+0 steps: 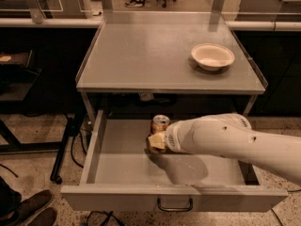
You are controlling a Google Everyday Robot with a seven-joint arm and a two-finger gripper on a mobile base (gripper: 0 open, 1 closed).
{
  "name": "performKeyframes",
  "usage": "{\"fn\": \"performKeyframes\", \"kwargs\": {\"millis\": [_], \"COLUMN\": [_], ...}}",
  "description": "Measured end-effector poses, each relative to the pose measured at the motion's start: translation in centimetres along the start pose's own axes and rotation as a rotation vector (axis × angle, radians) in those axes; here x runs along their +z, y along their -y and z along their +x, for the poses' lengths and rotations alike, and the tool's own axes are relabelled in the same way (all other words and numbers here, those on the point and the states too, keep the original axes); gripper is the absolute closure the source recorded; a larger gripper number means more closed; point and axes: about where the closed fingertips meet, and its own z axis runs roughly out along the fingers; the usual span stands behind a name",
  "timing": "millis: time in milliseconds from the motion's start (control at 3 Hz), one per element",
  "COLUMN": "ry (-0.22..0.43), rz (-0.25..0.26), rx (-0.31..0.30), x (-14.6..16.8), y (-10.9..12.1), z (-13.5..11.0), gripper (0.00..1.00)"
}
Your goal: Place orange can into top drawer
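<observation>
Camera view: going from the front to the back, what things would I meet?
Drawer handle → top drawer, with the gripper at the orange can inside it → white bowl on the tabletop.

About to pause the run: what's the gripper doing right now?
Gripper: closed on the orange can, holding it upright inside the open top drawer.

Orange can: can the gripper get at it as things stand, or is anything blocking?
Probably yes. The top drawer is pulled open with nothing over the orange can, and the gripper is already at the can inside the drawer, seemingly shut on its lower body.
</observation>
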Motion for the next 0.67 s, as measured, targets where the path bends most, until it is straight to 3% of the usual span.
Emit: {"fn": "performKeyframes", "kwargs": {"millis": [667], "ry": [0.131], "rz": [0.047], "rx": [0.073], "x": [-1.07], "y": [0.57], "z": [-1.25], "gripper": [1.0]}}
